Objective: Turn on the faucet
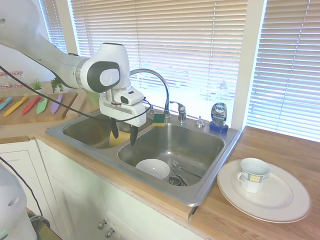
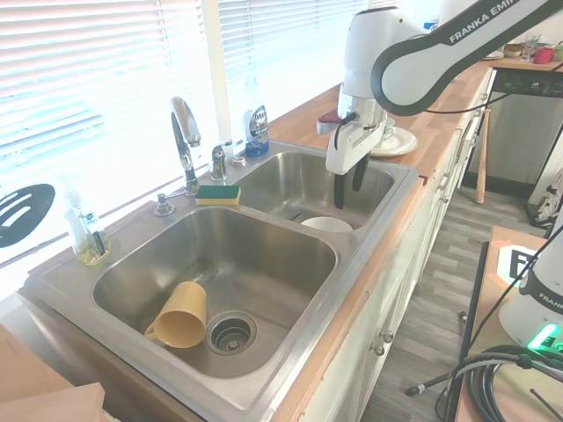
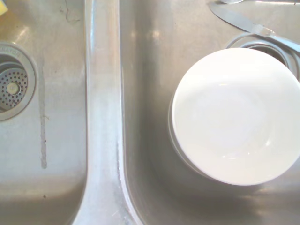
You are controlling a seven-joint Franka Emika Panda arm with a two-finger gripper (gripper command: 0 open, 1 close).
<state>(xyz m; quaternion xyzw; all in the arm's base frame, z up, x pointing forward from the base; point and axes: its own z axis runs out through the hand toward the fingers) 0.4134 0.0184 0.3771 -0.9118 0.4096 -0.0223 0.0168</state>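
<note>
The chrome faucet (image 1: 161,86) arches over the sink's back rim, and its small lever handle (image 1: 180,110) stands just right of the spout base. The second exterior view shows the faucet spout (image 2: 184,141) and the lever handle (image 2: 218,162) at the far rim. My gripper (image 1: 124,134) hangs open and empty over the divider between the two basins, in front of the spout and well short of the handle. From the other side the gripper (image 2: 348,185) hovers over the right basin's near edge. The wrist view looks straight down on the divider (image 3: 103,122).
A white bowl (image 1: 152,168) (image 3: 236,117) and a knife (image 3: 248,23) lie in the basin below me. A green-yellow sponge (image 1: 159,119) and a blue dish soap bottle (image 1: 219,115) sit on the back rim. A yellow cup (image 2: 180,316) lies in the other basin. A plate (image 1: 285,202) with a mug (image 1: 252,175) rests on the counter.
</note>
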